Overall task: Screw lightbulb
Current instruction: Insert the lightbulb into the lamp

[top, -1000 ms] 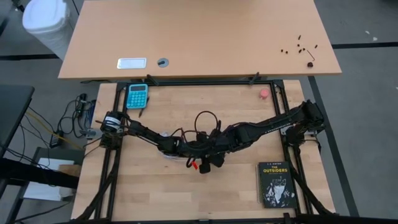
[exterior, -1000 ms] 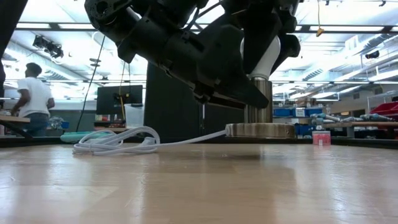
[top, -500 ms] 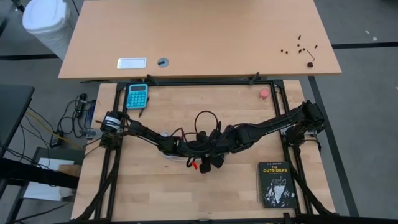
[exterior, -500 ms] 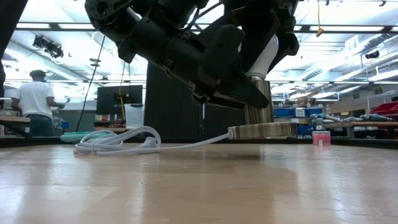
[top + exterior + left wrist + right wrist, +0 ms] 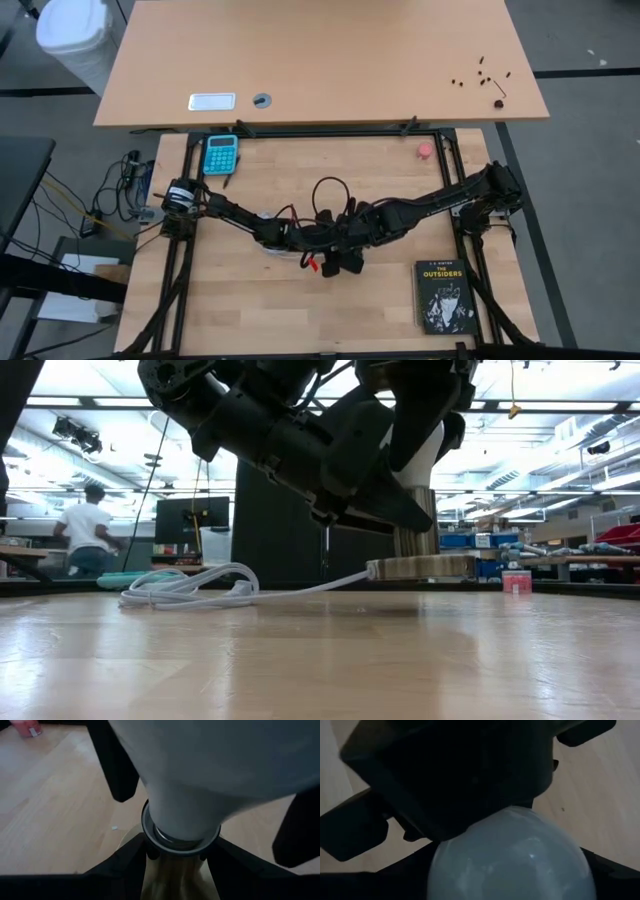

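The white frosted lightbulb [image 5: 430,452] stands upright with its narrow neck in the ring of the socket [image 5: 180,836]. The socket is a metal column [image 5: 415,532] on a round disc base [image 5: 420,568], with a white coiled cord [image 5: 190,588] lying on the table. Both grippers meet at the table's middle. My left gripper [image 5: 177,870] is shut on the socket column below the bulb. My right gripper [image 5: 511,866] is shut on the bulb from above. In the high view the arms [image 5: 325,240] hide bulb and socket. My left gripper pinches the socket's column [image 5: 175,877] just under the ring, one finger [image 5: 132,857] on each side. It comes slanting down from the table's left. The disc base is held slightly tilted just above the table. My right gripper pinches the bulb's wide round part [image 5: 512,852] between its two fingers [image 5: 120,772]. The fingers point down from above. The bulb stands upright with its neck in the socket ring.
A black book [image 5: 444,296] lies at the near right. A blue calculator [image 5: 221,153] lies at the far left. A small pink-red round object [image 5: 425,150] sits at the far right. A person walks in the room beyond [image 5: 88,530].
The socket's disc base has tipped a little out of level, and the cord's end at the base has risen with it. Both grippers have kept their holds at the same place.
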### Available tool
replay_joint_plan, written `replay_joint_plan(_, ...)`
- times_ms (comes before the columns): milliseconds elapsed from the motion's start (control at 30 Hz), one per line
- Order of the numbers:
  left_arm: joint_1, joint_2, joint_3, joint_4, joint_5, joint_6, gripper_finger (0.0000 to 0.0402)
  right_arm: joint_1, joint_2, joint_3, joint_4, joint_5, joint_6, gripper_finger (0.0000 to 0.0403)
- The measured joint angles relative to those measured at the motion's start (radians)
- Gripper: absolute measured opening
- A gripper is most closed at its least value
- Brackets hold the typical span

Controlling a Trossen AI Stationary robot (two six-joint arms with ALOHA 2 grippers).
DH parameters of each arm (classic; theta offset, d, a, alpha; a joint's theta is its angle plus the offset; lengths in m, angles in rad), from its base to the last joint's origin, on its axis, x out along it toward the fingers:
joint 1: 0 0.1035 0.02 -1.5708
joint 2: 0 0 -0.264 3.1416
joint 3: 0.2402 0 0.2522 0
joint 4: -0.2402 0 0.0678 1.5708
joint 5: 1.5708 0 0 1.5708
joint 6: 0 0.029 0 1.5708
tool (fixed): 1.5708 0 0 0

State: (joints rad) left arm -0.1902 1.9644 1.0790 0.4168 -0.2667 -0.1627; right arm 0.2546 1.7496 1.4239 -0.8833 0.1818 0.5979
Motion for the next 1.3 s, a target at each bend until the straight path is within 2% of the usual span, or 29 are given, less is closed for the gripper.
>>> replay_joint_plan(1300,-0.001,0.0,0.0,-0.001,0.017,0.001,0.0193,-0.002,0.0,0.0,-0.001,0.008,-0.025,0.0302)
